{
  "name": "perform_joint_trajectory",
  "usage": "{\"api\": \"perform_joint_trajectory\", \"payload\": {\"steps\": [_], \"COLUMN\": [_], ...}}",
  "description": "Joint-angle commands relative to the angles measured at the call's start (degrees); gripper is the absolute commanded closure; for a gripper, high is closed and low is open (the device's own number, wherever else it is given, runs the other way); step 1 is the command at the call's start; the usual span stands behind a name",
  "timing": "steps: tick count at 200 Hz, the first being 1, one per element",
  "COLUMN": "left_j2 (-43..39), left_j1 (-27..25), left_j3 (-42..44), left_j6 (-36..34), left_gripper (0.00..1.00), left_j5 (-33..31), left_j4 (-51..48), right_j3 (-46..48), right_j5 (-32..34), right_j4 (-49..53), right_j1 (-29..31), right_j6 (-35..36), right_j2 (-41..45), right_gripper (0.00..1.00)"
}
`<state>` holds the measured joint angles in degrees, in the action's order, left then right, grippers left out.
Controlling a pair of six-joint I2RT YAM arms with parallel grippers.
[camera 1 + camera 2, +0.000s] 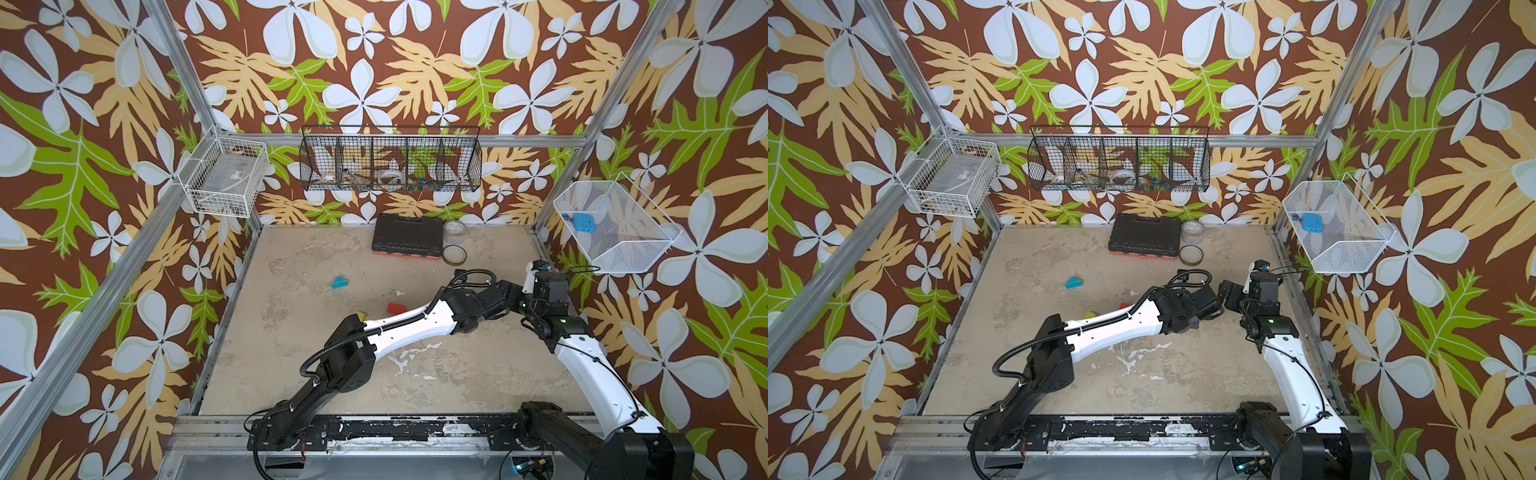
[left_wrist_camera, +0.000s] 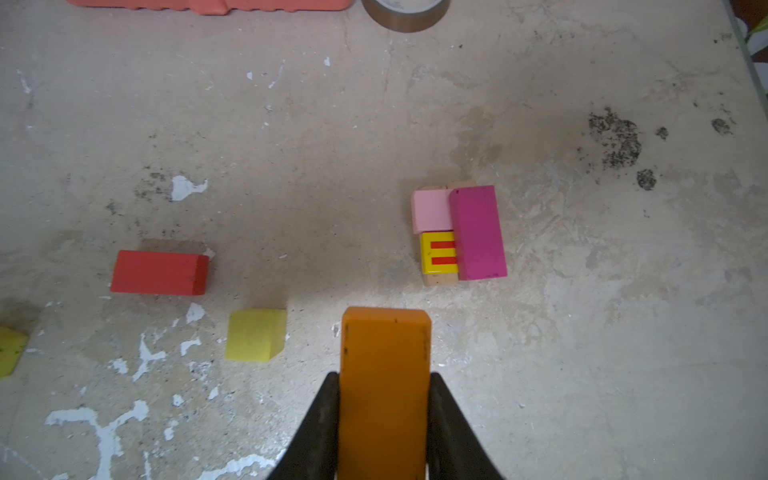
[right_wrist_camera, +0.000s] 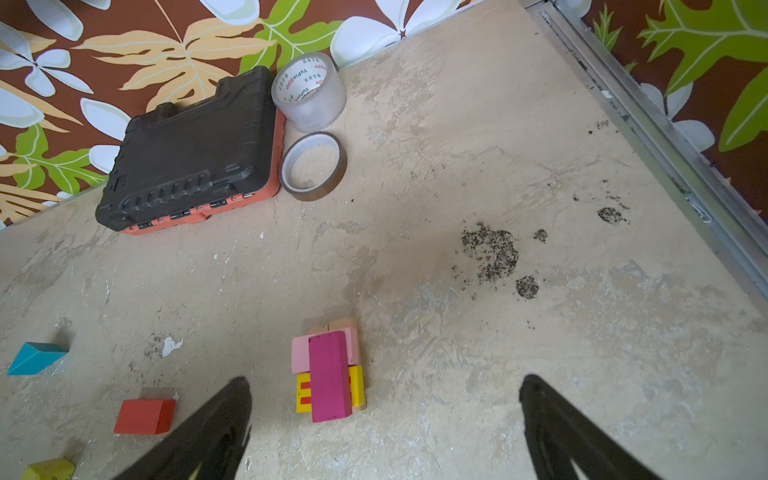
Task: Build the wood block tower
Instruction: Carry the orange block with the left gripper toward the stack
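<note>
My left gripper [image 2: 384, 376] is shut on an orange brick [image 2: 384, 340] that sticks out ahead of its black fingers, above the floor. A short way beyond it stands the tower [image 2: 459, 232]: a magenta brick [image 3: 330, 378] lies across a pink brick [image 3: 299, 353] and a striped-yellow brick [image 3: 303, 395], with plain wood [image 2: 438, 280] underneath. My right gripper [image 3: 385, 381] hangs open beside the tower, with nothing between its fingers. A red brick [image 2: 160, 272], two yellow cubes [image 2: 255, 334] [image 2: 10, 351] and a teal wedge [image 1: 340, 282] lie loose on the floor. In both top views the arms hide the tower.
A black tool case [image 3: 191, 153] lies at the back wall with a clear tape roll [image 3: 309, 91] and a brown tape ring [image 3: 313, 166] beside it. Wire baskets [image 1: 390, 164] [image 1: 615, 226] hang on the walls. A metal rail [image 3: 665, 137] edges the floor on the right.
</note>
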<state>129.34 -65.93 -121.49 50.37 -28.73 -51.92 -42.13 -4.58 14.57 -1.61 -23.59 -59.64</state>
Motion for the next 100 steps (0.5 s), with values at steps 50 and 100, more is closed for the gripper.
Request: {"api": "perform_joint_trajectory", "payload": {"steps": [50, 100], "left_j2": [5.8, 10.3], "left_j1": [3.7, 6.4], "left_j3": [-2.4, -6.4], "left_j6": [-2.3, -3.8], "left_gripper": [1.00, 1.00], "left_j5": [11.3, 14.2], "left_j4": [7.9, 7.4], "right_j3": [1.1, 1.0], "right_j5": [-7.4, -9.7], "right_j4": [-2.5, -3.9], "right_j1": [-8.9, -10.1], "right_j6": [-2.7, -3.2], "right_j2": [-2.3, -4.0], "right_gripper": [0.02, 0.02]}}
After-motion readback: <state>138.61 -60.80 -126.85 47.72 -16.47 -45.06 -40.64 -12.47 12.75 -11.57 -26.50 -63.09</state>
